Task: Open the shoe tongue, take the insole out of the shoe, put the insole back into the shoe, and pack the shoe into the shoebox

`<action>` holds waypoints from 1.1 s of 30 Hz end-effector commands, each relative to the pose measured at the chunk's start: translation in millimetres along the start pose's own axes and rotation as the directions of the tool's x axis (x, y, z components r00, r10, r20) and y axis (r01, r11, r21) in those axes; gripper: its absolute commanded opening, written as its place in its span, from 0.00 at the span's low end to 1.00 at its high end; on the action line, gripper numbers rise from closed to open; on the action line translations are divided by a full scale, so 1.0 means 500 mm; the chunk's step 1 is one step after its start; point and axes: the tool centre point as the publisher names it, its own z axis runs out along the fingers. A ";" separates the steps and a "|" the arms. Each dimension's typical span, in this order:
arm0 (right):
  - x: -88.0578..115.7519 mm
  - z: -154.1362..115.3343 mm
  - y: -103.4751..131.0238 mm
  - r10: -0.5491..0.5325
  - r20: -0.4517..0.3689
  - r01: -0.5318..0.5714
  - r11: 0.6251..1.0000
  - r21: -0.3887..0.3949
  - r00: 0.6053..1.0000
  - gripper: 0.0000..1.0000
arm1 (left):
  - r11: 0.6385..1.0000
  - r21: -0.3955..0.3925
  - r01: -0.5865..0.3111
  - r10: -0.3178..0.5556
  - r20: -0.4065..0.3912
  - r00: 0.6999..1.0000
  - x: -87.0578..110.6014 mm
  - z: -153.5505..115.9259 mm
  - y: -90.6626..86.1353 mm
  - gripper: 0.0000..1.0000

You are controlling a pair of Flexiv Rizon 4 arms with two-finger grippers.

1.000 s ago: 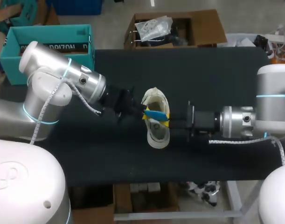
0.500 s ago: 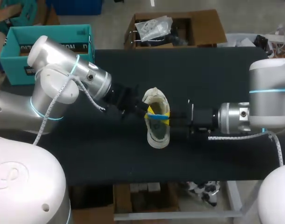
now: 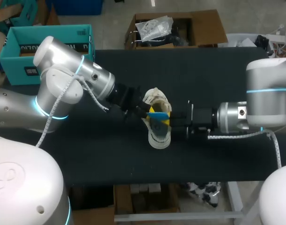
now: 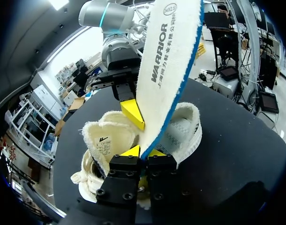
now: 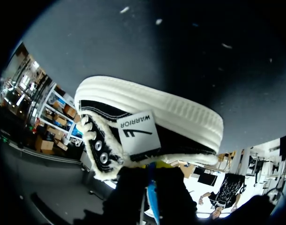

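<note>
The left hand [image 4: 143, 151] is clamping the insole [image 4: 168, 61] above the shoe [image 3: 157, 126] on the table [image 3: 217, 75], the right hand [image 3: 169, 117] is apparently pinching the insole as well, and reinsertion and boxing are remaining.

A black surface [image 3: 213, 70] carries everything here. Only one thing rests directly on it: a white shoe [image 3: 159, 133], lying near the middle with its opening facing up, dark covering spreading out around the shoe.
</note>
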 end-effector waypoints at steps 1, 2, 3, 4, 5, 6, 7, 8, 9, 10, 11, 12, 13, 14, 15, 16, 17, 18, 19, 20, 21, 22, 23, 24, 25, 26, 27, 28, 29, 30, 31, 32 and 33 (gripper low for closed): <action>-0.004 0.012 0.008 0.003 -0.012 -0.003 1.000 0.002 1.000 0.00 | 1.000 0.027 0.002 -0.002 0.012 1.000 0.009 -0.006 -0.011 0.05; -0.007 0.011 0.008 0.003 -0.015 -0.003 1.000 0.002 1.000 0.00 | 0.999 0.040 0.001 -0.001 0.011 1.000 0.011 -0.012 -0.015 0.19; -0.008 0.010 0.007 0.003 -0.017 -0.003 1.000 0.002 1.000 0.00 | 0.999 0.048 -0.003 0.002 0.011 1.000 0.016 -0.016 -0.019 0.25; -0.010 0.009 0.007 0.003 -0.019 -0.003 1.000 0.001 1.000 0.00 | 0.998 0.058 -0.007 0.006 0.008 1.000 0.021 -0.019 -0.025 0.29; -0.011 0.008 0.007 0.003 -0.021 -0.003 1.000 0.002 1.000 0.00 | 0.998 0.059 -0.014 0.013 0.010 1.000 0.026 -0.021 -0.031 0.33; -0.012 0.007 0.006 0.002 -0.023 -0.002 1.000 0.002 1.000 0.00 | 0.998 0.067 -0.022 0.021 0.007 1.000 0.031 -0.023 -0.036 0.35; -0.013 0.006 0.006 0.003 -0.025 -0.003 1.000 0.002 1.000 0.00 | 0.997 0.077 -0.028 0.028 0.001 1.000 0.034 -0.026 -0.041 0.36; -0.013 0.005 0.005 0.002 -0.027 -0.002 1.000 0.004 1.000 0.00 | 0.996 0.077 -0.037 0.037 0.004 0.999 0.038 -0.027 -0.048 0.38; -0.014 0.004 0.005 0.002 -0.028 -0.002 1.000 0.004 1.000 0.00 | 0.996 0.078 -0.046 0.046 0.006 0.999 0.043 -0.028 -0.054 0.37; -0.014 0.003 0.005 0.002 -0.029 -0.001 1.000 0.005 1.000 0.00 | 0.995 0.085 -0.052 0.052 0.005 0.999 0.048 -0.030 -0.059 0.35; -0.014 0.002 0.005 0.001 -0.030 -0.001 1.000 0.006 1.000 0.00 | 0.994 0.091 -0.058 0.057 0.009 0.998 0.050 -0.033 -0.064 0.34; -0.014 0.002 0.005 0.001 -0.030 -0.001 1.000 0.007 1.000 0.00 | 0.993 0.097 -0.063 0.062 0.013 0.998 0.050 -0.037 -0.068 0.31; -0.014 0.002 0.005 0.001 -0.031 -0.001 1.000 0.007 1.000 0.00 | 0.993 0.101 -0.068 0.067 0.016 0.998 0.052 -0.039 -0.071 0.27; -0.014 0.002 0.005 0.001 -0.031 -0.001 1.000 0.008 1.000 0.00 | 0.992 0.106 -0.071 0.070 0.020 0.997 0.054 -0.041 -0.075 0.20; -0.014 0.001 0.005 0.001 -0.031 -0.001 1.000 0.009 1.000 0.00 | 0.991 0.109 -0.073 0.071 0.021 0.997 0.055 -0.042 -0.078 0.13; -0.013 0.001 0.005 0.002 -0.030 -0.001 1.000 0.009 1.000 0.00 | 0.991 0.107 -0.078 0.075 0.024 0.997 0.055 -0.043 -0.079 0.00; -0.013 0.001 0.006 0.002 -0.030 -0.002 1.000 0.010 1.000 0.00 | 0.991 0.105 -0.079 0.077 0.026 0.997 0.055 -0.042 -0.080 0.00; -0.012 0.001 0.006 0.002 -0.029 -0.001 1.000 0.011 1.000 0.00 | 0.992 0.102 -0.080 0.077 0.028 0.997 0.055 -0.040 -0.081 0.00; -0.012 0.000 0.006 0.001 -0.029 -0.001 1.000 0.012 1.000 0.00 | 0.992 0.093 -0.080 0.078 0.031 0.996 0.056 -0.039 -0.081 0.00; -0.012 0.000 0.006 0.004 -0.024 -0.004 1.000 0.017 1.000 0.00 | 0.993 0.091 -0.081 0.078 0.031 0.996 0.056 -0.037 -0.080 0.00; -0.013 -0.001 0.004 0.003 -0.021 -0.003 1.000 0.019 1.000 0.00 | 0.993 0.091 -0.080 0.078 0.031 0.997 0.057 -0.036 -0.079 0.00; -0.015 -0.001 -0.001 0.002 -0.018 -0.001 1.000 0.018 1.000 0.00 | 0.993 0.090 -0.080 0.077 0.030 0.997 0.058 -0.035 -0.078 0.00; -0.019 0.000 -0.007 -0.004 -0.017 0.004 1.000 0.015 1.000 0.03 | 0.993 0.088 -0.079 0.077 0.029 0.997 0.059 -0.034 -0.076 0.00; -0.023 0.000 -0.014 -0.013 -0.017 0.014 1.000 0.015 1.000 0.31 | 0.993 0.086 -0.078 0.076 0.028 0.997 0.060 -0.034 -0.075 0.00; -0.027 0.002 -0.025 -0.023 -0.019 0.023 1.000 0.007 1.000 0.43 | 0.993 0.085 -0.077 0.075 0.028 0.997 0.061 -0.034 -0.074 0.00; -0.031 0.004 -0.036 -0.032 -0.018 0.032 0.999 0.000 0.999 0.45 | 0.994 0.083 -0.077 0.075 0.029 0.997 0.062 -0.034 -0.073 0.00; -0.035 0.005 -0.045 -0.041 -0.019 0.041 0.999 -0.005 0.999 0.46 | 0.994 0.082 -0.076 0.074 0.029 0.997 0.062 -0.034 -0.072 0.00; -0.040 0.006 -0.054 -0.049 -0.017 0.048 0.999 -0.014 0.999 0.45 | 0.994 0.081 -0.076 0.073 0.029 0.997 0.063 -0.034 -0.072 0.00; -0.043 0.007 -0.061 -0.051 -0.015 0.051 0.998 -0.021 0.999 0.41 | 0.994 0.078 -0.076 0.073 0.030 0.997 0.063 -0.034 -0.071 0.00; -0.046 0.008 -0.067 -0.053 -0.014 0.053 0.998 -0.024 0.998 0.37 | 0.994 0.076 -0.075 0.073 0.030 0.997 0.064 -0.034 -0.071 0.00; -0.049 0.008 -0.071 -0.058 -0.009 0.058 0.998 -0.024 0.998 0.32 | 0.994 0.075 -0.075 0.073 0.030 0.997 0.064 -0.034 -0.071 0.00; -0.052 0.008 -0.075 -0.060 -0.008 0.060 0.998 -0.023 0.998 0.22 | 0.994 0.074 -0.074 0.072 0.030 0.997 0.065 -0.034 -0.071 0.00; -0.053 0.011 -0.078 -0.061 -0.007 0.061 0.998 -0.024 0.998 0.14 | 0.995 0.073 -0.074 0.072 0.030 0.997 0.065 -0.034 -0.071 0.00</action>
